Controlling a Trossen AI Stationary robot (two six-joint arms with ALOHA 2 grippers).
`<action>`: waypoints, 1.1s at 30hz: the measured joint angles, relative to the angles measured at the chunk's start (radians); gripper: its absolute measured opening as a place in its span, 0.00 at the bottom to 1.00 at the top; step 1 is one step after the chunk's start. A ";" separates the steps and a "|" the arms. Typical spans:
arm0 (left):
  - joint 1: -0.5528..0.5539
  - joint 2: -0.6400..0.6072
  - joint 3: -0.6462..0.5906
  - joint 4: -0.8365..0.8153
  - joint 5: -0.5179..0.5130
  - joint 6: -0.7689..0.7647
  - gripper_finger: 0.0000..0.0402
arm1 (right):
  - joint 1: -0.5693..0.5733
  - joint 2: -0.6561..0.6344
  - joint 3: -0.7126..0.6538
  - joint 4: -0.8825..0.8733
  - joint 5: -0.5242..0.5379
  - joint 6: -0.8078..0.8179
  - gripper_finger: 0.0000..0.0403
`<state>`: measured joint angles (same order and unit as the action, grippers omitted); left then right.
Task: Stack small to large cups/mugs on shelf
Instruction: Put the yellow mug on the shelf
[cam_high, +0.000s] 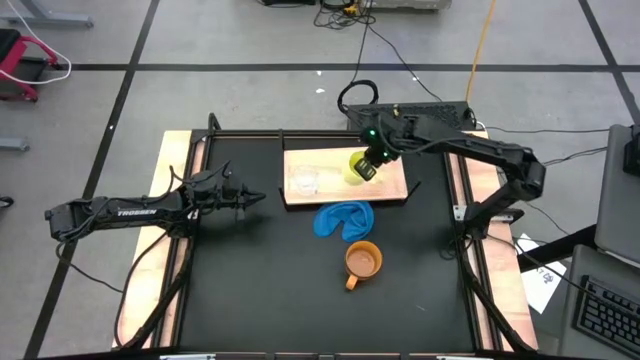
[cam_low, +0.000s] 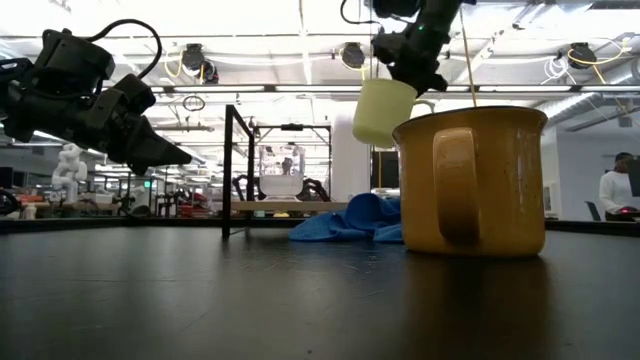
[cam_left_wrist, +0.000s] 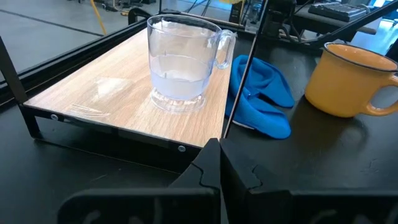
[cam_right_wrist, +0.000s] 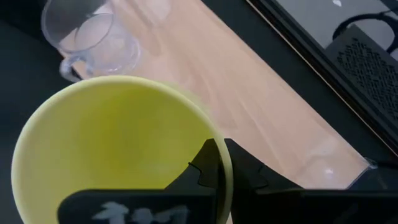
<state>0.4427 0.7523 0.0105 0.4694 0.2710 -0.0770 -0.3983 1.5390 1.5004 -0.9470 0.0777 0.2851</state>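
The clear plastic cup (cam_high: 303, 181) stands upright on the light-wood shelf (cam_high: 390, 186), toward its left end; it also shows in the left wrist view (cam_left_wrist: 181, 62). The orange-brown mug (cam_high: 363, 262) stands on the black table, near of the shelf. My right gripper (cam_high: 366, 168) is shut on the yellow mug (cam_high: 355, 166), high above the shelf's middle (cam_low: 383, 110). My left gripper (cam_high: 258, 197) is shut and empty, above the table left of the shelf. My right gripper pinches the yellow mug's rim wall (cam_right_wrist: 219, 163), one finger inside the mug and one outside. The fingers come from above, pointing down. The mug hangs below them, open end up, a little tilted, lifted clear of the shelf.
A crumpled blue cloth (cam_high: 343, 219) lies on the table between the shelf and the orange-brown mug. A black frame with upright posts (cam_low: 232, 165) borders the table's far side.
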 joint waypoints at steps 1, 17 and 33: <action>0.000 0.000 0.000 0.000 0.000 0.000 0.00 | -0.005 0.011 0.006 -0.007 0.000 0.002 0.00; 0.000 0.000 0.000 -0.002 -0.010 0.008 0.00 | -0.028 0.258 0.225 -0.153 -0.004 0.099 0.00; 0.000 0.000 0.000 -0.002 -0.009 0.020 0.00 | -0.013 0.293 0.274 -0.209 -0.029 0.169 0.00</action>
<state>0.4427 0.7523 0.0105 0.4670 0.2619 -0.0566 -0.4116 1.8317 1.7744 -1.1559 0.0487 0.4536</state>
